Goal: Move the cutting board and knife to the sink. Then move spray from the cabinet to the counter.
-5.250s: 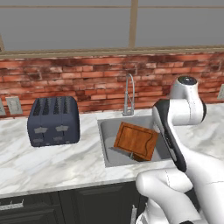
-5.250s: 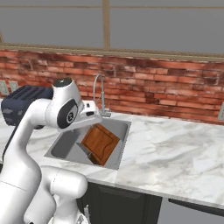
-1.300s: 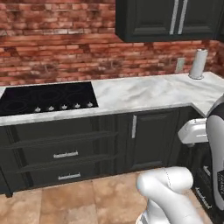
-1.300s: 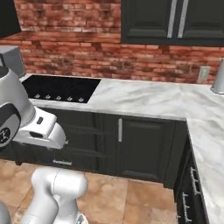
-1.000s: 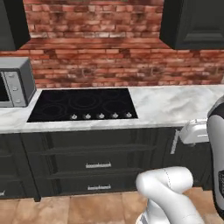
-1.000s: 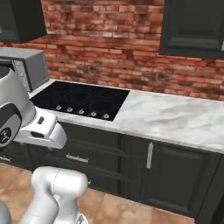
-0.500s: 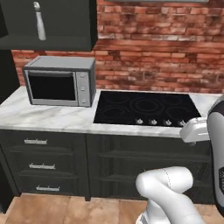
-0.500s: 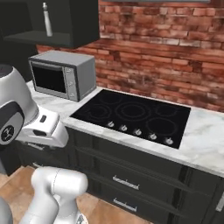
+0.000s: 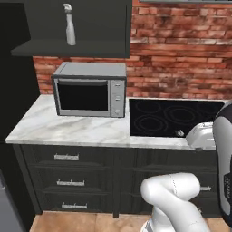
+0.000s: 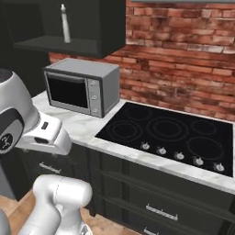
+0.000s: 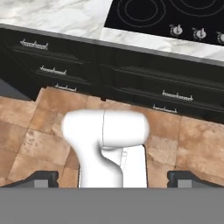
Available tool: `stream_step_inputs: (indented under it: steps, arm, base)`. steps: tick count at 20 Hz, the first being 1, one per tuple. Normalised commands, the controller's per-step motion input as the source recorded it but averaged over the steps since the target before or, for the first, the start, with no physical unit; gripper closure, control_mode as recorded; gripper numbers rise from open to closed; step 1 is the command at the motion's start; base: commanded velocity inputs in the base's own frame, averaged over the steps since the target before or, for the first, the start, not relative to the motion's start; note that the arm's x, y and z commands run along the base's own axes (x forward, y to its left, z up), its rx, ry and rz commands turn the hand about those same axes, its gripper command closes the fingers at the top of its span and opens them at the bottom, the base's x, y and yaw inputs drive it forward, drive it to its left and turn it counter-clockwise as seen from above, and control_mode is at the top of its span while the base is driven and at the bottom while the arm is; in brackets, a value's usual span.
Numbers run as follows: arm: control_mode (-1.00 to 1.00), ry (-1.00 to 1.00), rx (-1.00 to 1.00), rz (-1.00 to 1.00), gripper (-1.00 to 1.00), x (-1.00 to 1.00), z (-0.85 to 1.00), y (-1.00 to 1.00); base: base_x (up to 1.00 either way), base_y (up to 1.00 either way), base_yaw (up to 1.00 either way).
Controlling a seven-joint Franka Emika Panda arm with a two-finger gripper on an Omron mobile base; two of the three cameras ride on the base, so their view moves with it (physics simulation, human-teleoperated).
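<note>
Pincer [image 11: 112,177] spread wide and empty, arm tucked low, pointing down at the tiled floor [image 11: 30,144] before the drawers [image 11: 144,83].

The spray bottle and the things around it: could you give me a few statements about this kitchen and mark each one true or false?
1. The spray stands upright on the shelf of the open cabinet. True.
2. The microwave sits on the black cooktop. False: it sits on the marble counter, beside the cooktop.
3. The cabinet with the spray hangs above the microwave. True.
4. The gripper is shut on the spray. False: its jaws are open and empty, facing the tiled floor low in front of the drawers.
5. The wall behind the cooktop is white tile. False: it is red brick.
</note>
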Motion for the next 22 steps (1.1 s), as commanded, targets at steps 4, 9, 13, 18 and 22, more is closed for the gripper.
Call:
stream_step_inputs:
  steps: [4, 9, 13, 18, 22]
  arm:
    - [1.00, 0.00, 0.00, 0.00, -1.00, 0.00, 0.00, 0.00]
    - [1.00, 0.00, 0.00, 0.00, -1.00, 0.00, 0.00, 0.00]
    - [1.00, 0.00, 0.00, 0.00, -1.00, 0.00, 0.00, 0.00]
    - [1.00, 0.00, 0.00, 0.00, -1.00, 0.00, 0.00, 0.00]
    - [1.00, 0.00, 0.00, 0.00, -1.00, 0.00, 0.00, 0.00]
  base:
    - [0.39, 0.23, -0.16]
    - [0.14, 0.09, -0.06]
    - [0.04, 0.78, -0.23]
    - [0.00, 0.92, -0.27]
    - [0.00, 0.67, -0.19]
